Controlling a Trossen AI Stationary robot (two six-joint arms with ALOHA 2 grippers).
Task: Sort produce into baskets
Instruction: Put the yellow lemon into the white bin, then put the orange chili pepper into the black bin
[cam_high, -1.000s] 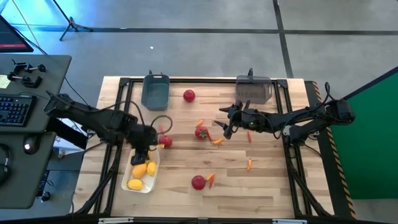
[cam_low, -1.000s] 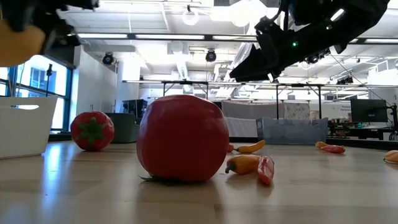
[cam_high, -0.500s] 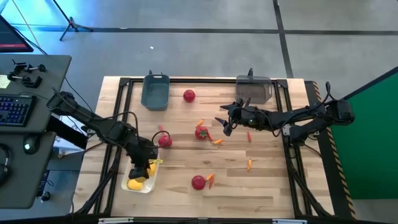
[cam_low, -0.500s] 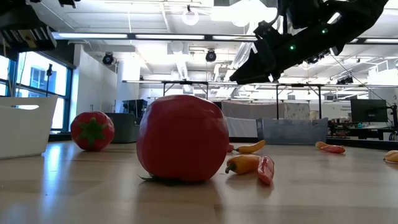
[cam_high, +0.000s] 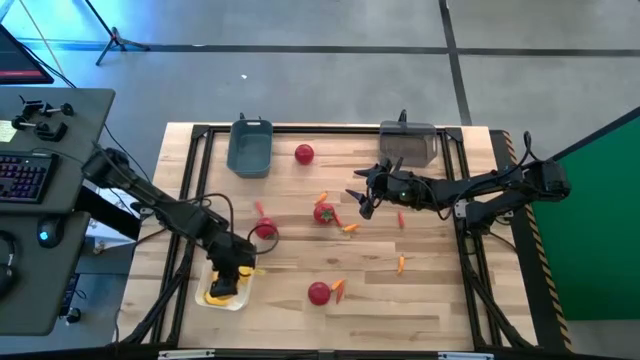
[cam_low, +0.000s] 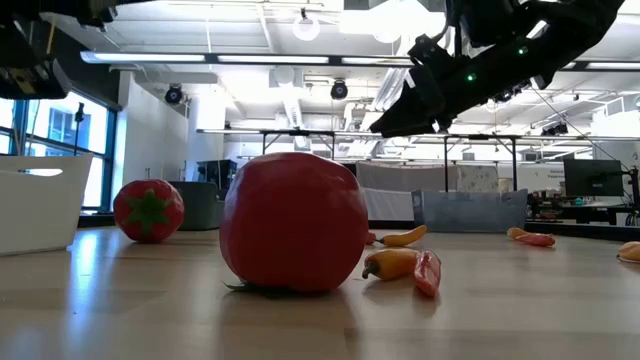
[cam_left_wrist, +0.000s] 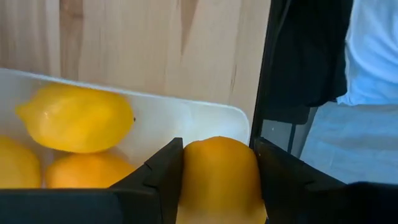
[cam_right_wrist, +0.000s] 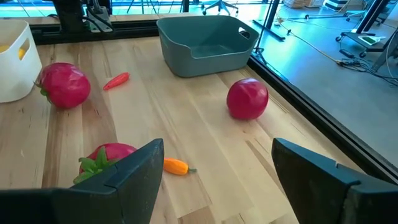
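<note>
I'm lowering the left gripper (cam_left_wrist: 217, 180), fingers grasping an orange-coloured fruit, over the white tray (cam_left_wrist: 205, 118); next, releasing. Right gripper (cam_high: 362, 200) is hovering, fingers spread.

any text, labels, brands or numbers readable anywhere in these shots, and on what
None can be read.
The white tray, the blue-grey bin and the smoky grey bin carry no visible label.
The keyboard keys on the side desk are too small to read.
Room signs in the low view are too blurred.
</note>
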